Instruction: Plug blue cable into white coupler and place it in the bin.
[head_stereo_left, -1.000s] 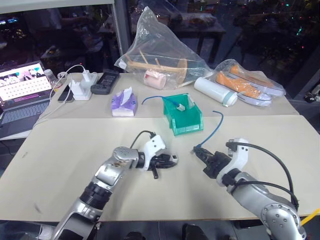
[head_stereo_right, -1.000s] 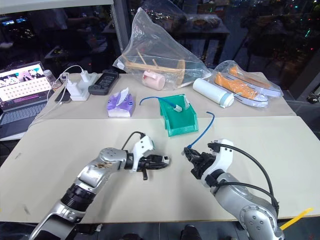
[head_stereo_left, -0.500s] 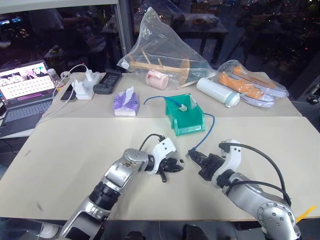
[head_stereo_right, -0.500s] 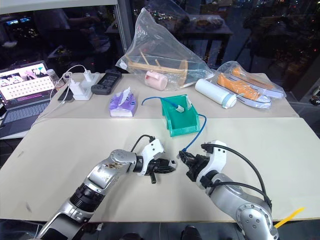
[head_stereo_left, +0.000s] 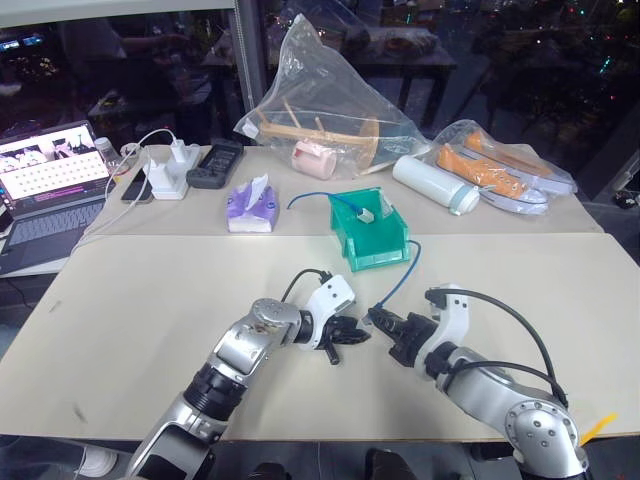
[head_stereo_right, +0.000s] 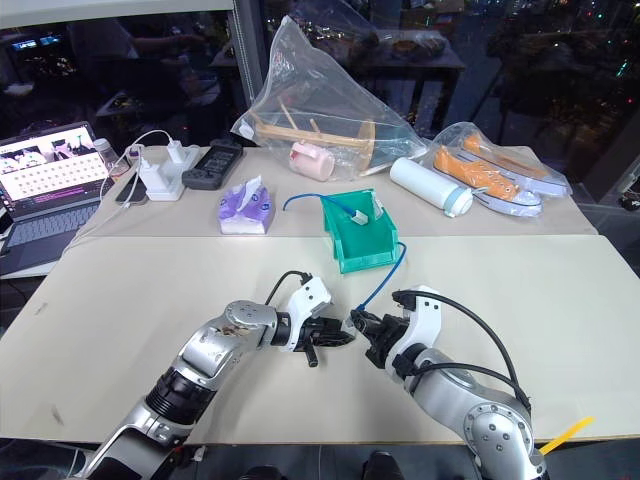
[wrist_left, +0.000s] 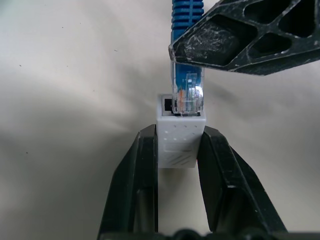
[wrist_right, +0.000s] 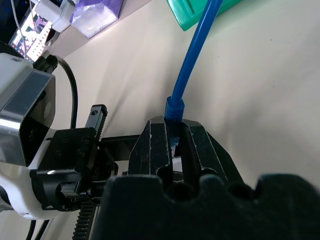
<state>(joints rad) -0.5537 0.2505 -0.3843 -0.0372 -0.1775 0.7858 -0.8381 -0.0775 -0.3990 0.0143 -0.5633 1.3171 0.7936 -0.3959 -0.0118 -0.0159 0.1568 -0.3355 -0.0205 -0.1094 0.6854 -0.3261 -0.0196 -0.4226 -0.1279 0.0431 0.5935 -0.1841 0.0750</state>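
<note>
Left fingers (wrist_left: 150, 165) clamp the white coupler (wrist_left: 180, 137); my right fingers (wrist_right: 161, 145) pinch the blue cable (wrist_right: 192, 60) above the desk (head_stereo_left: 150, 300). Left wrist view shows plug touching socket; head views hide it.

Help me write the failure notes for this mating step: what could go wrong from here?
1. In the left wrist view the blue cable's clear plug sits at the white coupler's socket, slightly off-centre; pushing could jam it.
2. The left gripper pinches only the coupler's sides, so it may slip.
3. The cable trails past the bin and could drag it.
</note>
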